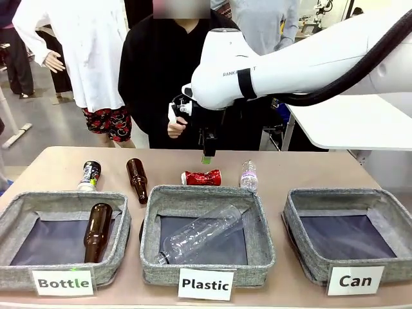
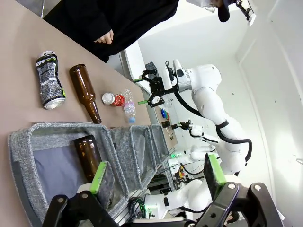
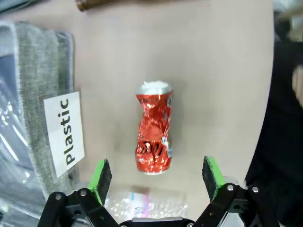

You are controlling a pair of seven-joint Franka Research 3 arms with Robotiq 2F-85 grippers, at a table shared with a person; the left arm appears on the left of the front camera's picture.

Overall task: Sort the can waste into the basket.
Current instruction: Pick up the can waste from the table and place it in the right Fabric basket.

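Honestly, hovering over the crushed red can (image 3: pixel 153 127) with the right gripper (image 3: pixel 156 174) spread wide; could squirt it sideways if closed off-centre on that slick crumpled skin.

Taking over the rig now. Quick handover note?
Right gripper: open, hovering over the red can, not touching it.
Left gripper: open, holding nothing, off to the left of the Bottle basket.
Red can lies on the table behind the Plastic basket; dark can lies behind the Bottle basket.
Done: nothing, no can is in the Can basket.
Left: both cans go into it.
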